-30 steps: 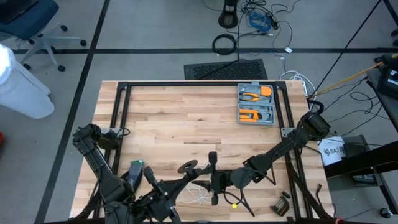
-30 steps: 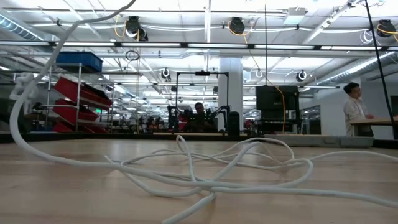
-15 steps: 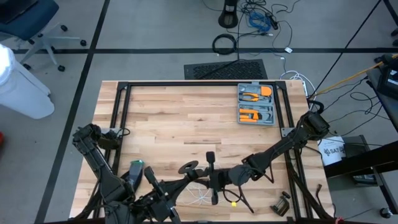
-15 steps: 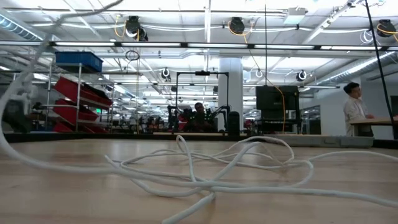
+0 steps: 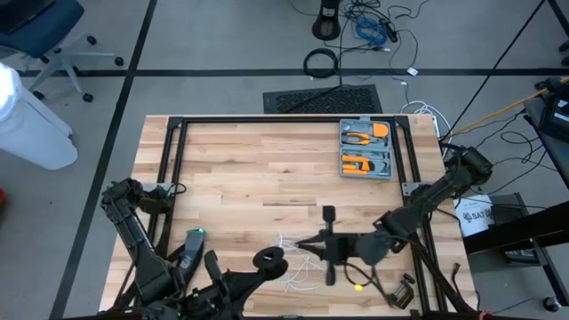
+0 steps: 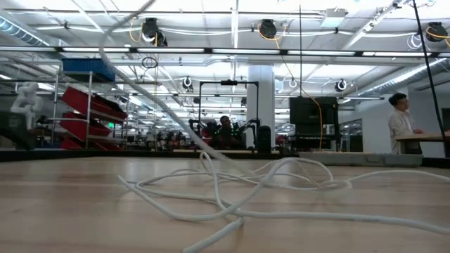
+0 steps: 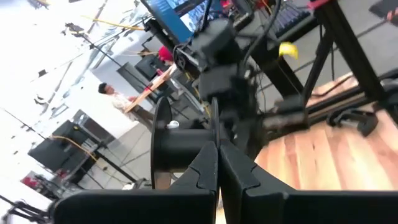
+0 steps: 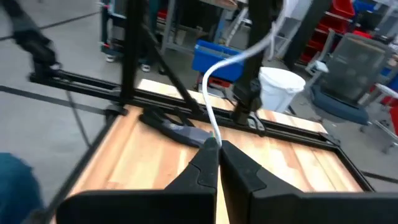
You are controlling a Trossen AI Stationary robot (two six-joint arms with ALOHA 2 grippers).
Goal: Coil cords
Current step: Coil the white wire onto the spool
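**Operator:** What has changed since the earlier frame?

**Arm:** My right hand (image 5: 302, 243) has shifted toward 3 o'clock along the near part of the tabletop (image 5: 249, 169). The cord (image 6: 232, 190) now rises from the pile in a taut slanted line instead of the slack loop seen before. My left hand (image 5: 267, 260) has dropped back toward 6 o'clock, closer to the near edge.

**Operator:** State of each hand?

**Arm:** Right hand: fingers pressed together on the cord (image 8: 214, 118), which leaves the fingertips and arcs away. Left hand: fingers closed tip to tip; I cannot tell whether any cord is between them.

**Operator:** Where is the cord relative to the hands?

**Arm:** The loose tangle (image 5: 298, 267) lies on the tabletop between the two hands, at about 3 o'clock from the left and 7 o'clock from the right. One strand runs up to the right hand.

**Operator:** Handling properties?

**Arm:** Judged light, thin and springy. It holds its bends, slides easily on the wood, and crossing loops are likely to snag when pulled. Recommended hold: near a free end, with the second hand pinching close by to form each turn.
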